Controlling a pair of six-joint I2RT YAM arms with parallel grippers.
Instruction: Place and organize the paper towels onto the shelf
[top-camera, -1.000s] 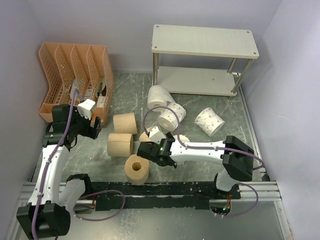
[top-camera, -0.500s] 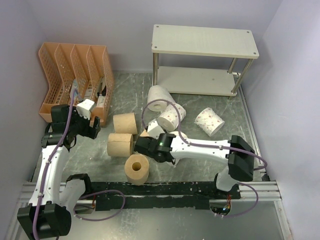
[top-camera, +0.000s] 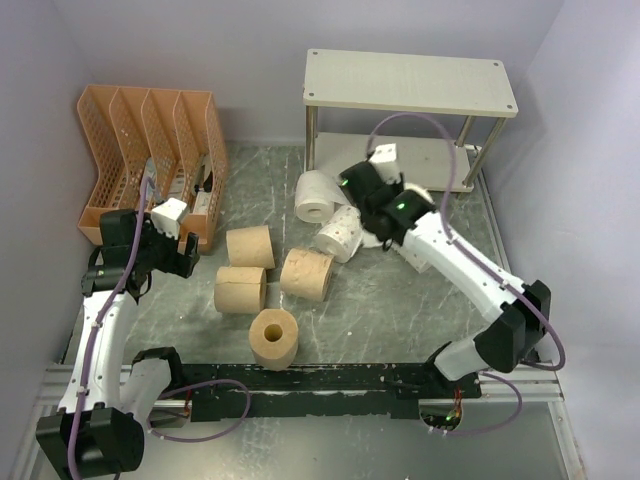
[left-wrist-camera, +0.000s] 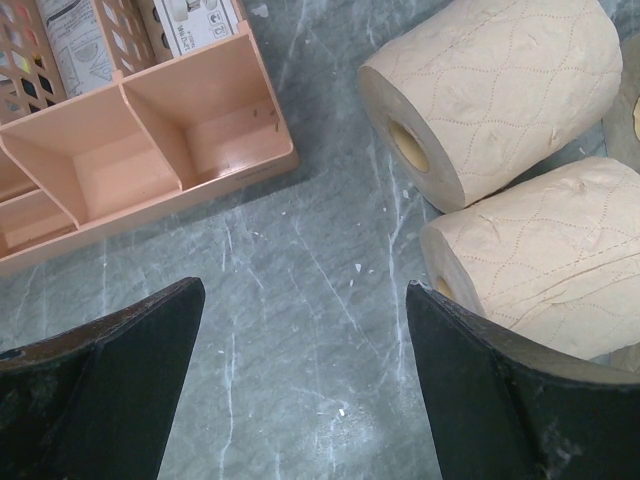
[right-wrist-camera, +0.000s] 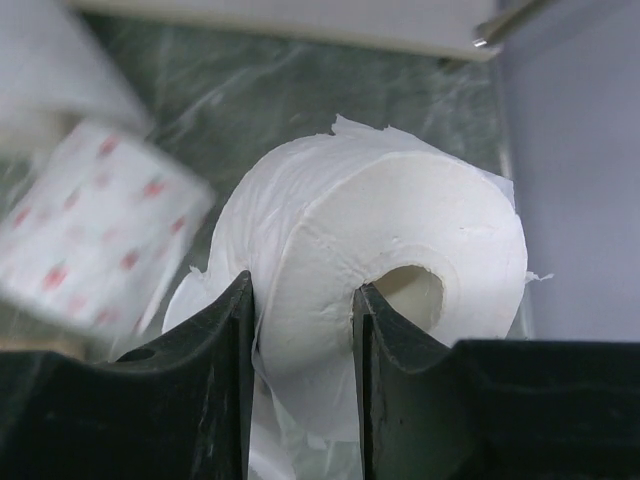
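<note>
Jaws of the right gripper (right-wrist-camera: 300, 330) are clamped on the wall of a white roll (right-wrist-camera: 400, 210). This roll is held just in front of the shelf (top-camera: 410, 82), beside a speckled roll (right-wrist-camera: 90, 220). Jaws of the left gripper (left-wrist-camera: 300, 350) are spread wide apart above the bench (left-wrist-camera: 300, 250), near one tan roll (left-wrist-camera: 500, 100) and a second tan roll (left-wrist-camera: 550, 260), which are touching. An orange organizer (left-wrist-camera: 150, 130) is located nearby.

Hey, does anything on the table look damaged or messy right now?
Yes. The white roll pinched in the right gripper looks ragged. Its outer sheet is loose, with torn edges sticking out at the top and right side and crumpled paper hanging below, and the wall is squeezed between the fingers.
</note>
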